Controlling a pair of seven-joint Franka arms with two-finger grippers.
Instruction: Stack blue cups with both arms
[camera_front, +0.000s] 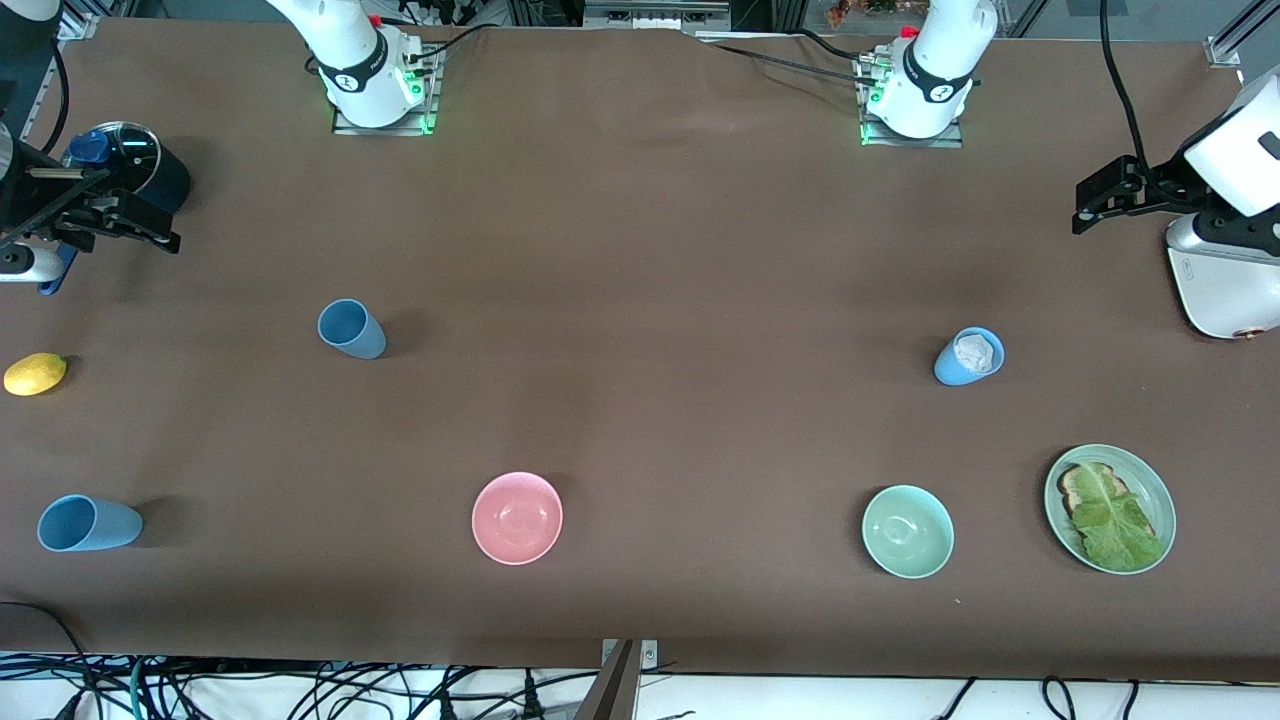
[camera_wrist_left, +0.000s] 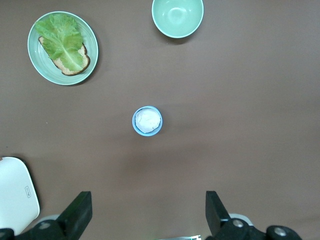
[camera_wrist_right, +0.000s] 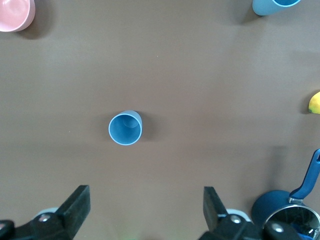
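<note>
A slate blue cup (camera_front: 352, 329) stands upright toward the right arm's end; it also shows in the right wrist view (camera_wrist_right: 125, 128). A light blue cup (camera_front: 88, 523) stands nearer the front camera at that end, and its edge shows in the right wrist view (camera_wrist_right: 275, 6). Another light blue cup (camera_front: 968, 356) with a white lump inside stands toward the left arm's end, and it shows in the left wrist view (camera_wrist_left: 147, 120). My right gripper (camera_front: 150, 228) (camera_wrist_right: 147, 207) is open and empty, up beside the dark blue pot. My left gripper (camera_front: 1085, 205) (camera_wrist_left: 148, 210) is open and empty, up beside a white appliance.
A dark blue lidded pot (camera_front: 135, 160) and a lemon (camera_front: 35, 373) sit at the right arm's end. A pink bowl (camera_front: 517, 517), a mint-green bowl (camera_front: 907, 531) and a green plate (camera_front: 1160, 500) with toast and lettuce lie near the front edge. A white appliance (camera_front: 1225, 285) stands at the left arm's end.
</note>
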